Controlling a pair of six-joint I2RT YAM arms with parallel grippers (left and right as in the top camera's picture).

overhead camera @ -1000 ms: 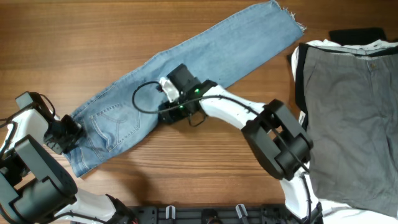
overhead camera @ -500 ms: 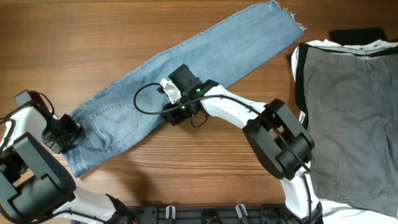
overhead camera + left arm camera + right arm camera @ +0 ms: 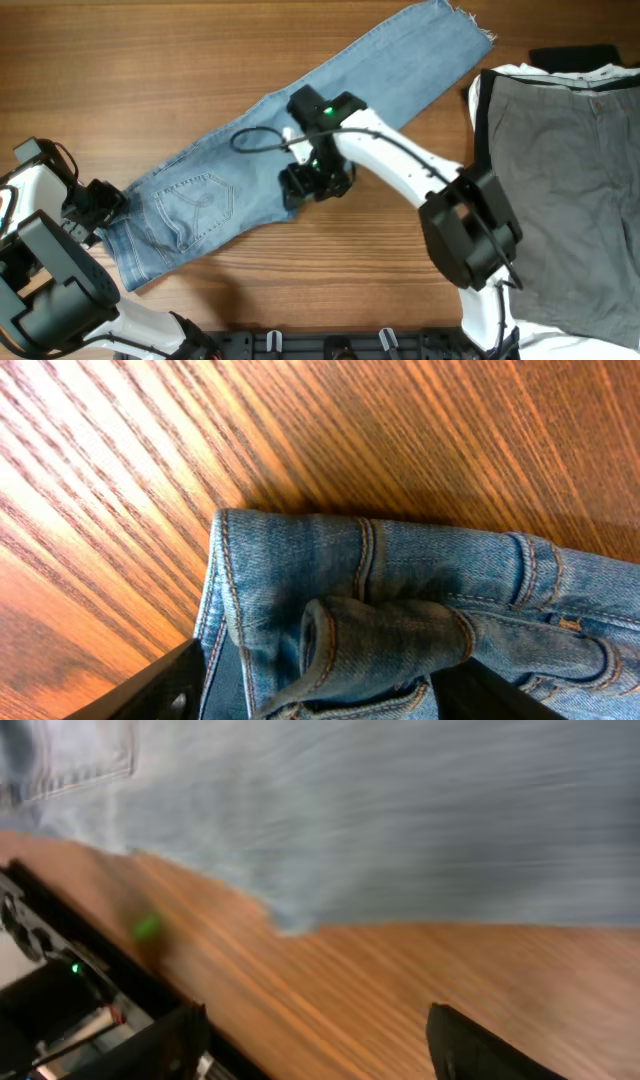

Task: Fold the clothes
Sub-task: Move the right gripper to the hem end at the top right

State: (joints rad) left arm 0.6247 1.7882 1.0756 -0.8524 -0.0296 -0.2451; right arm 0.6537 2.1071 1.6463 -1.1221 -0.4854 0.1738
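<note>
The light-blue jeans (image 3: 400,70) lie flat on a diagonal, with the waist at the lower left and the frayed hem at the upper right. My left gripper (image 3: 103,203) is at the waist end, open around a bunched fold of waistband (image 3: 400,630) that fills the space between its fingers (image 3: 150,690). My right gripper (image 3: 312,185) hovers over the near edge of the jeans at mid-length. In the blurred right wrist view it (image 3: 315,1045) is open with only bare wood between its fingers, and the denim edge (image 3: 400,820) lies just beyond.
Grey trousers (image 3: 570,170) lie on top of a white garment (image 3: 508,72) and a black one (image 3: 570,55) at the right side of the wooden table (image 3: 150,60). A black rail (image 3: 340,345) runs along the front edge.
My right gripper has moved right and toward the front, from on the denim to its near edge. My left gripper has opened wider and moved slightly to the left.
</note>
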